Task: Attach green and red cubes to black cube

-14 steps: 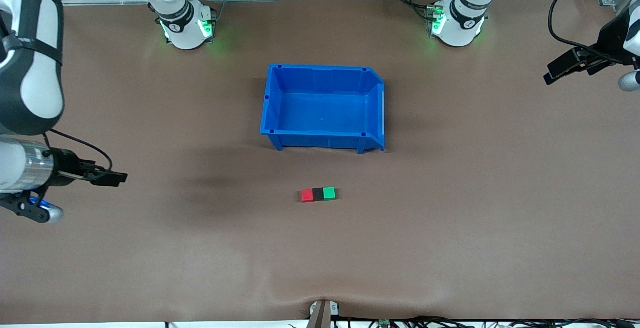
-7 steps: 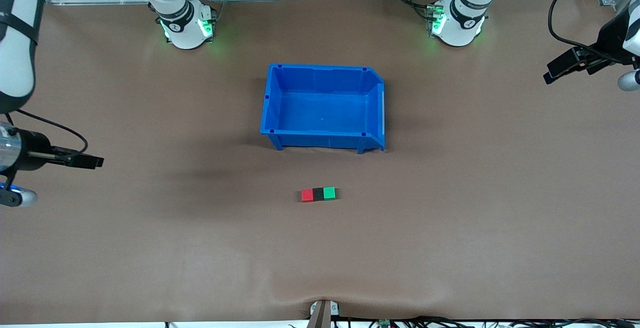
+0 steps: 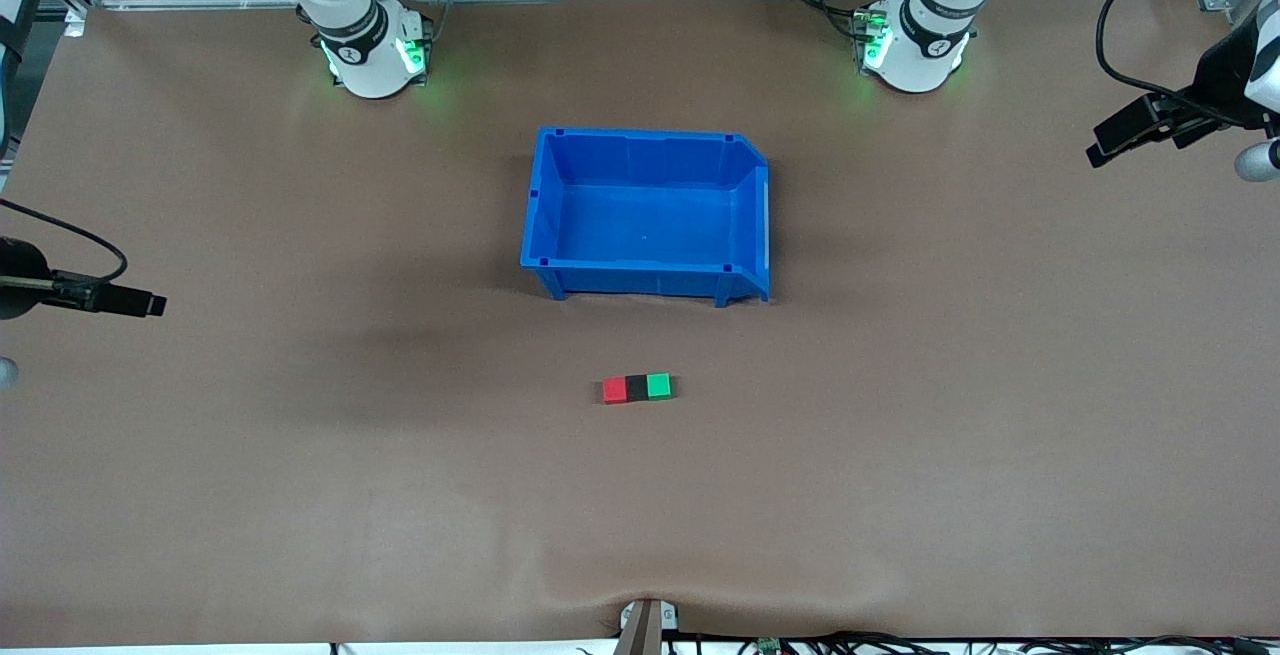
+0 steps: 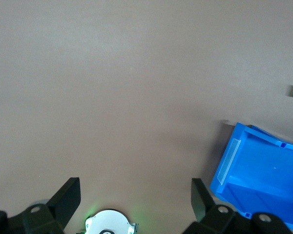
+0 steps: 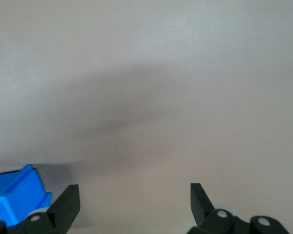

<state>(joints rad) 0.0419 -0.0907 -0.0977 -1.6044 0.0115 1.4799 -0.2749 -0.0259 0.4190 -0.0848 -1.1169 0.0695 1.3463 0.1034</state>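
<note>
Three cubes: red cube (image 3: 614,390), black cube (image 3: 637,388), green cube (image 3: 658,386); one blue bin (image 3: 541,205)

We see open brown table (image 3: 900,495) across the frame's lower half and both sides; only a blue bin (image 3: 646,280) at centre and a cube row (image 3: 638,388) below it obstruct.

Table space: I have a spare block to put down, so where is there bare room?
Bare table lies nearer the camera than the red, black and green cubes, and at both arms' ends. The tightest spot is between the cube row and the blue bin.
</note>
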